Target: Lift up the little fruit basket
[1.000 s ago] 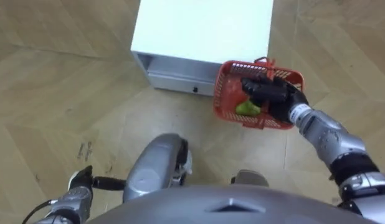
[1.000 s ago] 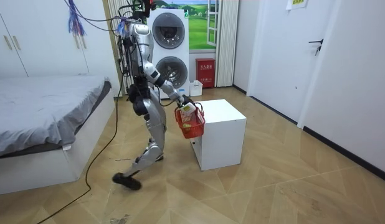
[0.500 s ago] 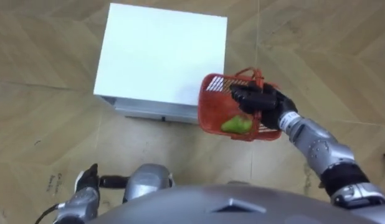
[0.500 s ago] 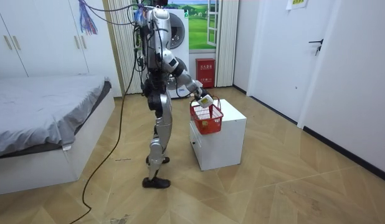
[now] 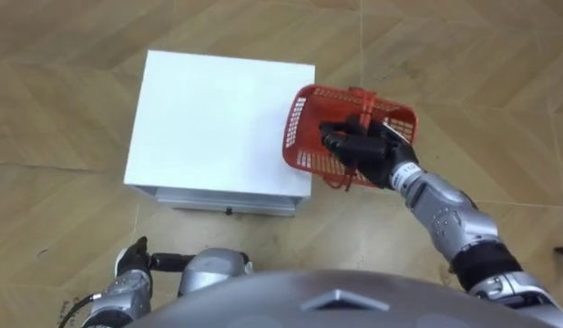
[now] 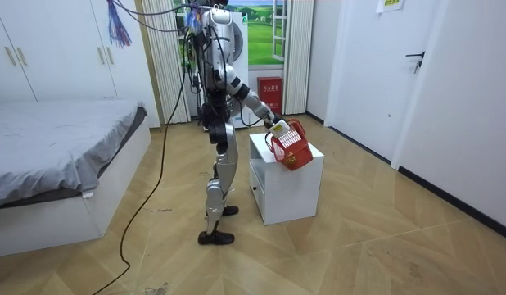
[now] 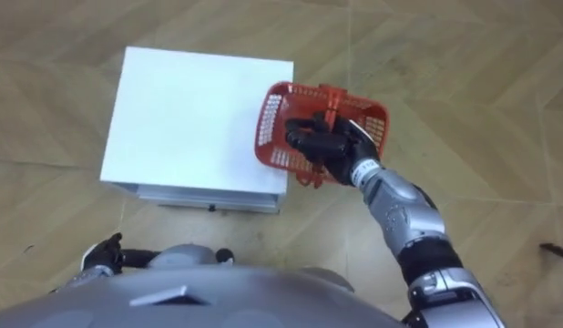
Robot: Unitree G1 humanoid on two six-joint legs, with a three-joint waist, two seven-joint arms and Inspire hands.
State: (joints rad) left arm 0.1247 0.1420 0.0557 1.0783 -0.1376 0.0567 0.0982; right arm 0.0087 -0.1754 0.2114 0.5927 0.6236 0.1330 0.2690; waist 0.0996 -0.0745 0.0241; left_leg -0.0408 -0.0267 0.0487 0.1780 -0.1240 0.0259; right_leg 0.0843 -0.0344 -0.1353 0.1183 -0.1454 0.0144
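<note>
Left eye view puts the fruit basket [image 5: 304, 137] at about one o'clock from you, off the floor and overlapping the three o'clock edge of the white cabinet [image 5: 218, 109]. Your right hand [image 5: 363, 146] is curled round its handle and carries the whole weight. The left hand [image 5: 131, 266] hangs low at eight o'clock, by the thigh; whether its fingers are curled I cannot tell.

Your main risk is the tilt. In the room view the basket [image 6: 292, 149] leans hard to one side, so anything loose inside could roll out over the rim. I cannot make out any fruit past the hand. The grip sits on a thin handle, so a quick wrist swing could let the basket twist or slide in the fingers.

The cabinet top lies right under the basket's nine o'clock side. If you lower the arm, the rim may catch the edge and tip further. The cabinet itself blocks your way at twelve o'clock. Well apart are the bed [image 6: 56, 135], the washing machines [image 6: 237, 45] and a door [image 6: 425, 82].
</note>
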